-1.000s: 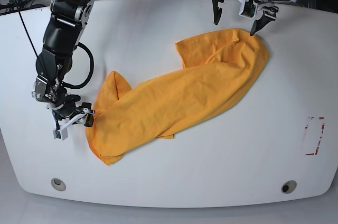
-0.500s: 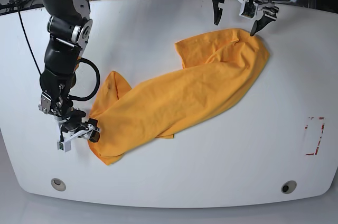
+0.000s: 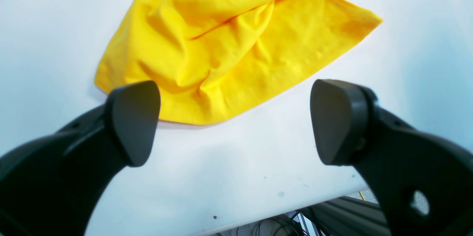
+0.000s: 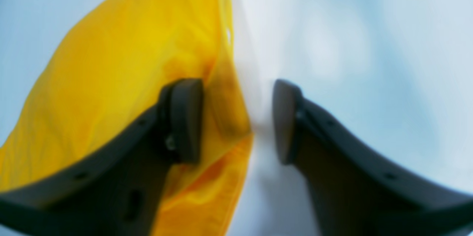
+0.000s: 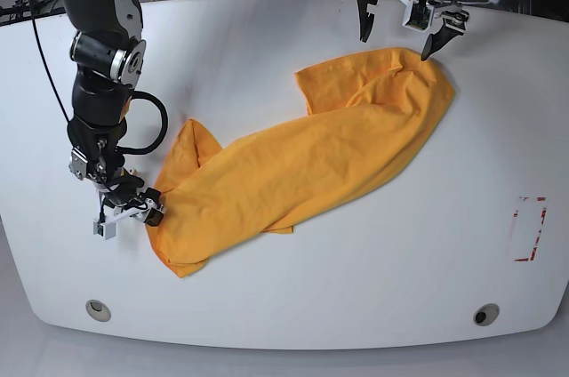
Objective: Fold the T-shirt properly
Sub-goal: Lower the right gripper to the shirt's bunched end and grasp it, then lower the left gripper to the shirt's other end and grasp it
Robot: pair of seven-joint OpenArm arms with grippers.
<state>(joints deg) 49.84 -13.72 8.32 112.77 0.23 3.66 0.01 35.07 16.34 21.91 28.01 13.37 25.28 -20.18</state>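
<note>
The T-shirt (image 5: 302, 159) lies crumpled in a diagonal band across the white bench (image 5: 356, 297). The left tool (image 5: 402, 32) hovers at the shirt's far end — jaws fully spread, grasping nothing. The right tool (image 5: 131, 213) sits at the near hem edge, jaws parted, one finger (image 4: 184, 118) over the cloth — no grip closed.

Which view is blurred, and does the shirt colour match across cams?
Right wrist view is soft throughout: T-shirt and right end effector edges smear. Left wrist view is sharp, creases crisp on the shirt, which reads bright yellow. Base view is sharp but renders it orange, under even light with faint shadows.
</note>
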